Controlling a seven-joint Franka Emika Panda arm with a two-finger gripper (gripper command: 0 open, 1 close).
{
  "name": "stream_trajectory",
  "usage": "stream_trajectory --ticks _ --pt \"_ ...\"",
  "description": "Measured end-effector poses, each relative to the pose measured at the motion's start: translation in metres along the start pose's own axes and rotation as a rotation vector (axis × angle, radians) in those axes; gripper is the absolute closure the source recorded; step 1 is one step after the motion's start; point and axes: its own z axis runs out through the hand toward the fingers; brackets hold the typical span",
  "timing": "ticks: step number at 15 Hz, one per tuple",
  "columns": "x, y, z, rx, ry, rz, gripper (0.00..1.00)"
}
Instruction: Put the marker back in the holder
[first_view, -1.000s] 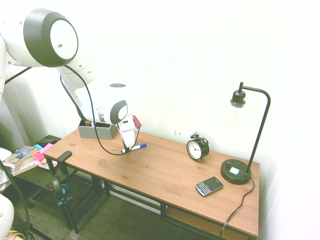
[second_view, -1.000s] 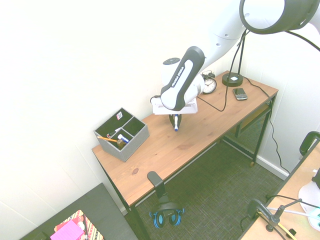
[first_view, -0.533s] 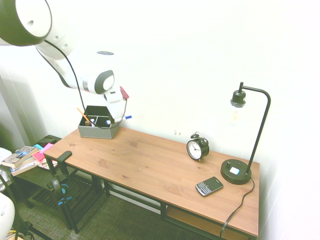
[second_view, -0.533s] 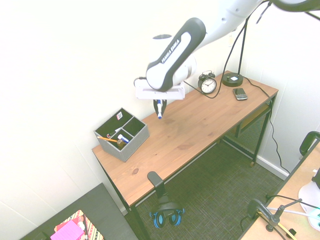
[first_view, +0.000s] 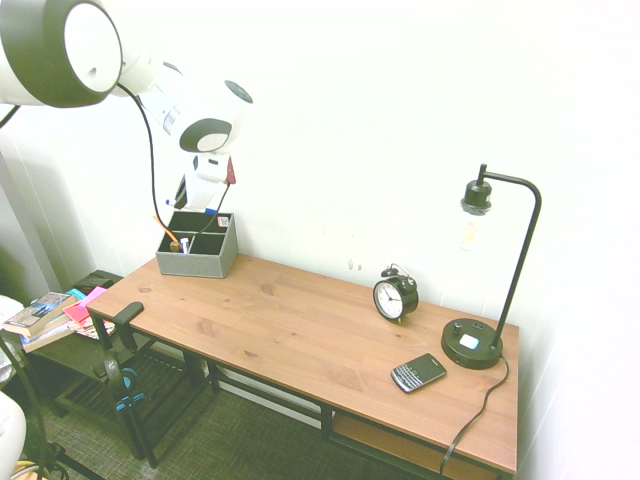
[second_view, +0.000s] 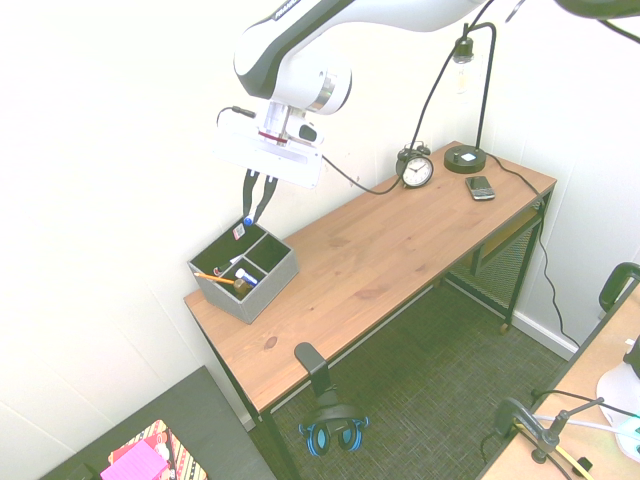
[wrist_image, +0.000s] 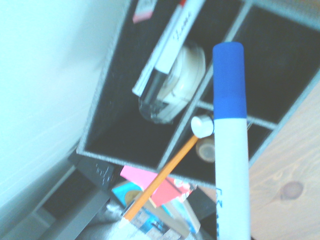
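My gripper (second_view: 257, 203) hangs above the grey holder (second_view: 262, 285) at the desk's far end, shut on the marker (second_view: 247, 222). The marker is held roughly level, just over the holder's back compartments and apart from them. In the wrist view the marker (wrist_image: 231, 165) rises with its blue cap over the holder's dark divided compartments (wrist_image: 125, 135). In the first exterior view the gripper (first_view: 206, 203) sits right above the holder (first_view: 196, 262). An orange pencil (wrist_image: 159, 181), another pen (wrist_image: 170, 47) and a tape roll (wrist_image: 187, 75) lie inside the holder.
On the wooden desk (first_view: 300, 335) stand an alarm clock (first_view: 395, 296), a black lamp (first_view: 472, 345) and a phone (first_view: 418, 373) toward the right. Books and pink sticky notes (first_view: 45, 315) lie on a low shelf left of the desk. The wall is close behind the holder.
The arm has lifted the marker off the desk's middle and carried it up and over to above the holder. The marker is now held roughly level.
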Motion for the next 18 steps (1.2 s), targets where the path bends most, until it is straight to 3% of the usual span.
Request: stream_trajectory --ticks 7,8,18 --pt "0.043 -0.004 0.037 -0.051 -0.047 0.080 1.00" --pt "0.054 -0.005 0.044 -0.058 -0.049 0.084 0.00" --pt "0.080 -0.007 0.063 -0.051 -0.113 0.022 0.00"
